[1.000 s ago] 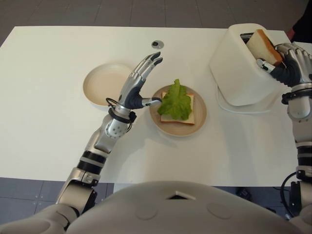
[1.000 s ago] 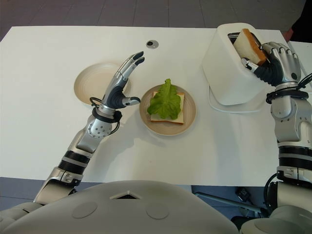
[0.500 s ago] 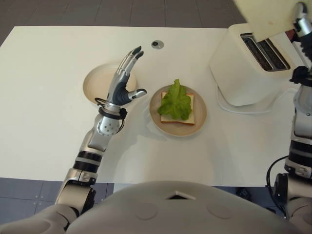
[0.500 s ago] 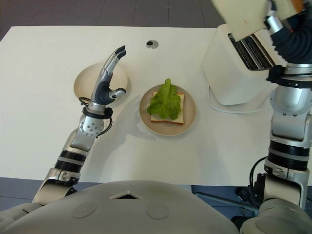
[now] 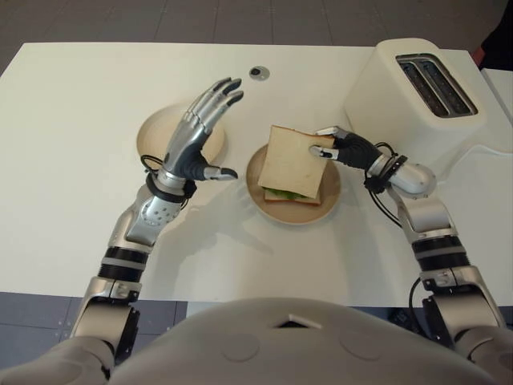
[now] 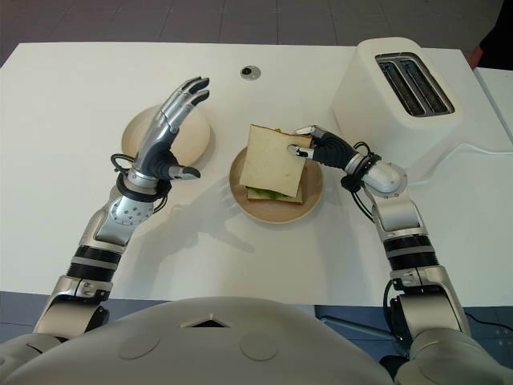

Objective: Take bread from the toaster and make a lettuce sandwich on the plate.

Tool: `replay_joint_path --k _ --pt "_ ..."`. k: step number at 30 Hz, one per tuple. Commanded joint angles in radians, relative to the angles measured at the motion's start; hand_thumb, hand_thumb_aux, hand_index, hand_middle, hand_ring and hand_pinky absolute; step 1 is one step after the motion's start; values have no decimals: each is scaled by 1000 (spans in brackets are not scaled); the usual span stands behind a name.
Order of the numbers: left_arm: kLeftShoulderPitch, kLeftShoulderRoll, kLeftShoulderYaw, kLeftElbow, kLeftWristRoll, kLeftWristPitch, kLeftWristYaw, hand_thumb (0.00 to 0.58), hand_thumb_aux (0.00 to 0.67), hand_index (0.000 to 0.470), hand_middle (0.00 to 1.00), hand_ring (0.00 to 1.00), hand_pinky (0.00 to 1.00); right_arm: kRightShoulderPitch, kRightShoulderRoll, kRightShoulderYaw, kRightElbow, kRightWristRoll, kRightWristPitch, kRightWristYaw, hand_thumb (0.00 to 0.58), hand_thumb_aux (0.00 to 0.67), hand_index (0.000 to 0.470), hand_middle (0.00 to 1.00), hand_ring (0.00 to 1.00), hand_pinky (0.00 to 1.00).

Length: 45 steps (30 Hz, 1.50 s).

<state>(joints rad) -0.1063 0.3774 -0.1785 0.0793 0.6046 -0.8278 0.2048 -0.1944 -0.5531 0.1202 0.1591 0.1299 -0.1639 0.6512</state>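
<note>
Right hand (image 5: 349,148) holds bread (image 5: 292,158) above white table (image 5: 72,112); grey floor (image 5: 240,20) beyond.

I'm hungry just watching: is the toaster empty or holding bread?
Empty. Both slots on top of the toaster look dark and open, with no bread slice poking out.

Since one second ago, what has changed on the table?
The right robot hand pulled the bread slice out of the toaster, lifted it, then carried it left and down over the lettuce on the plate, still gripping it. The left robot hand, open, shifted slightly left by the empty plate. Toaster, both plates and lettuce kept their places.
</note>
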Motion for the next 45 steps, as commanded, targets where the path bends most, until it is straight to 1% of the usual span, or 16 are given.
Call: replay_joint_path --k 1,11,12,13,14,18,22,24,25,27,28,29,30,33,39,45 --pt "-16 16 -122 41 100 -48 -71 0 0 0 0 0 0 -46 -17 31 60 -98 -30 6 580 670 470 1000 1000 1000" --pt "-159 -5 -410 454 263 26 -245 0 0 0 0 0 0 -54 -7 63 108 -300 -173 -127 580 670 470 1000 1000 1000" --pt "-159 -2 -418 470 254 29 -251 0 0 0 0 0 0 -45 -6 48 96 -298 -183 -147 534 481 337 945 945 945" --pt "-156 3 -423 481 236 29 -262 0 0 0 0 0 0 -38 -5 26 82 -301 -207 -185 288 194 136 20 20 20" --pt "-150 9 -429 483 217 26 -275 9 5 4 0 0 0 -40 -1 -9 71 -302 -238 -240 0 0 0 0 0 0" --pt "-119 46 -442 456 144 21 -327 75 45 31 0 0 0 -77 7 -273 -21 -413 -293 -639 0 0 0 0 0 0" --pt "-102 70 -410 383 104 36 -310 108 66 46 0 0 0 93 5 -221 -175 -480 -345 -618 0 0 0 0 0 0" --pt "-98 50 -357 306 64 19 -240 216 139 98 0 0 0 196 -16 -173 -226 -439 -366 -535 0 0 0 0 0 0" --pt "-89 30 -333 258 0 -10 -223 385 281 197 0 0 0 235 -32 -160 -242 -402 -366 -488 0 0 0 0 0 0" --pt "-49 -4 -335 109 -320 -41 -271 462 368 258 0 0 0 310 -76 -133 -289 -282 -363 -360 136 84 59 1000 1000 1000" --pt "-30 -2 -361 28 -483 -34 -315 480 391 275 0 0 0 346 -99 -113 -325 -212 -373 -297 534 481 337 1000 1000 1000" --pt "-13 10 -390 -44 -617 -16 -363 494 413 289 0 0 0 383 -122 -87 -368 -136 -396 -236 579 641 450 1000 1000 1000" --pt "3 33 -420 -108 -727 5 -413 579 644 452 0 0 0 425 -149 -58 -414 -63 -424 -180 580 670 470 1000 1000 1000" --pt "62 130 -504 -248 -914 58 -577 580 670 470 1000 1000 1000 525 -228 9 -481 48 -497 -33 580 670 470 1000 1000 1000" --pt "142 139 -585 -51 -559 202 -690 580 670 470 1000 1000 1000 510 -214 114 -324 -190 -526 45 580 670 470 1000 1000 1000" --pt "14 6 -505 272 -185 355 -421 580 670 470 1000 1000 1000 313 -30 165 -128 -548 -459 -176 580 670 470 1000 1000 1000"
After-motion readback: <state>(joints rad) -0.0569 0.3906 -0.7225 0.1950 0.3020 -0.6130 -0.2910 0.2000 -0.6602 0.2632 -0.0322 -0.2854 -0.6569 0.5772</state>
